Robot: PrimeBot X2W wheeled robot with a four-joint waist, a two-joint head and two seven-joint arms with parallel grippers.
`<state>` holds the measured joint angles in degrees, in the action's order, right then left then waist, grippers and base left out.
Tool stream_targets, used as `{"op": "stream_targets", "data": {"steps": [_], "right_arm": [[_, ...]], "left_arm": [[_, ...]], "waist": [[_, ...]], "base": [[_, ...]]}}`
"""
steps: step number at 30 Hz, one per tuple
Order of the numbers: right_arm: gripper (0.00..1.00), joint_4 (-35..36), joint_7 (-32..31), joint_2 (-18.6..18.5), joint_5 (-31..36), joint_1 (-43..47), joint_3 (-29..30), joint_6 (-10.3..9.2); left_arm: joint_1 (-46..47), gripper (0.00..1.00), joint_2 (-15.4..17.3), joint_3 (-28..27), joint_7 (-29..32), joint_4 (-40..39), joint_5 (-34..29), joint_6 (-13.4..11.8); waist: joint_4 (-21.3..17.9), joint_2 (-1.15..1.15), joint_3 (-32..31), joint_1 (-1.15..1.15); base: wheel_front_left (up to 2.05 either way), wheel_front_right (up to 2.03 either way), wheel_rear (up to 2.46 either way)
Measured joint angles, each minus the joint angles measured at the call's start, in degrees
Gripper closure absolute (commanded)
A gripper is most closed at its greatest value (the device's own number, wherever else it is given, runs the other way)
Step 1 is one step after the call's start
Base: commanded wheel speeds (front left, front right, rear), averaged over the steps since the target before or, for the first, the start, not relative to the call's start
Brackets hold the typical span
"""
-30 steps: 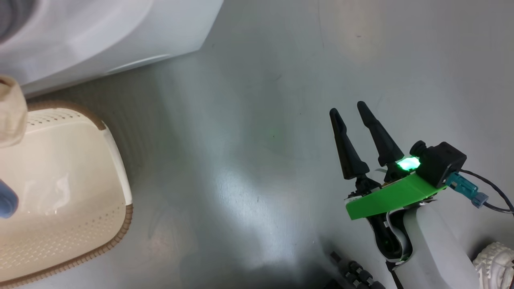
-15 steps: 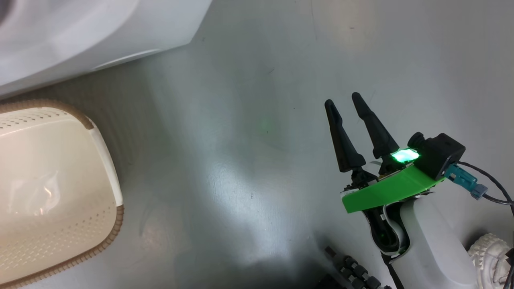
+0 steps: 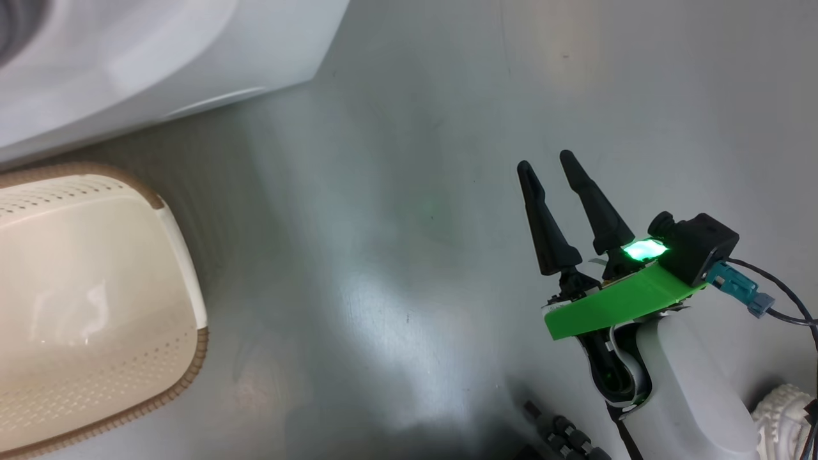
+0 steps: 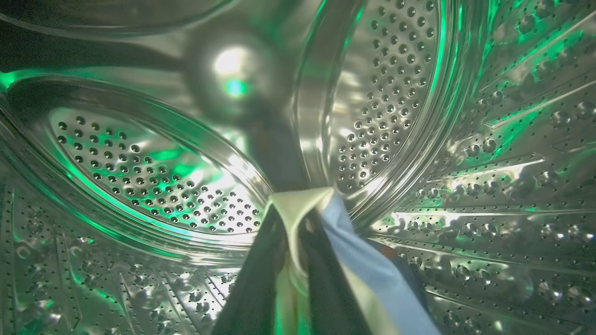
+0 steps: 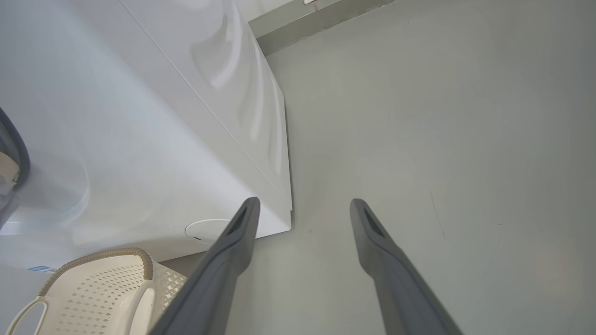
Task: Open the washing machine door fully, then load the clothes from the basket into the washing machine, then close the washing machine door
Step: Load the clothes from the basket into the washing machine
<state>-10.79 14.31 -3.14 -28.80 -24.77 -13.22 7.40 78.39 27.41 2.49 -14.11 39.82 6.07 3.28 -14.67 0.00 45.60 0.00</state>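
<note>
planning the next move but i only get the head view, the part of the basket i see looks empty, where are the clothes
observer: the left gripper is inside the steel drum, shut on the clothes.
operator: anything left at the handle end of the basket
observer: the right wrist view shows that end of the basket, and the part it shows is bare.

The grey floor [image 3: 396, 160] is shining under pale light; a darker baseboard [image 5: 321, 21] is running along its edge.
</note>
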Motion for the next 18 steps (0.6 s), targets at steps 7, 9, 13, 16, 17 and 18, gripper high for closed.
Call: {"op": "stream_targets", "data": {"steps": [7,9,13,16,17,18], "right_arm": [[0.00,-0.35,0.00,-0.01,0.46,0.08,0.74,0.00],[0.00,-0.37,0.00,-0.01,0.51,0.16,0.83,0.00],[0.00,-0.54,0.00,-0.02,0.76,0.22,1.04,0.00],[0.00,-0.75,0.00,-0.02,1.08,0.30,1.25,0.00],[0.00,-0.80,0.00,-0.03,1.10,0.37,1.31,0.00],[0.00,-0.91,0.00,-0.03,1.25,0.44,1.36,0.00]], "left_arm": [[-1.41,0.00,-2.54,-0.44,4.09,5.41,3.12,0.01],[-2.16,0.00,-3.26,-0.43,4.37,6.32,3.60,0.00],[-3.66,0.00,-4.47,-0.34,4.53,8.40,4.89,0.01],[-4.88,0.00,-5.06,-0.08,3.47,9.18,5.30,0.01],[-5.27,0.00,-5.35,-0.03,3.21,9.33,5.32,0.01],[-5.76,0.00,-5.67,0.07,2.78,9.40,5.37,0.01]], "waist": [[1.10,0.00,-2.27,0.00],[1.43,0.00,-2.91,0.00],[2.10,0.00,-4.31,0.00],[2.65,0.00,-5.38,0.00],[2.84,0.00,-5.74,0.00],[3.04,0.00,-6.13,0.00]], "base": [[0.00,0.00,0.00],[0.00,0.00,0.00],[0.00,0.00,0.00],[0.00,0.00,0.00],[0.00,0.00,0.00],[0.00,0.00,0.00]]}}
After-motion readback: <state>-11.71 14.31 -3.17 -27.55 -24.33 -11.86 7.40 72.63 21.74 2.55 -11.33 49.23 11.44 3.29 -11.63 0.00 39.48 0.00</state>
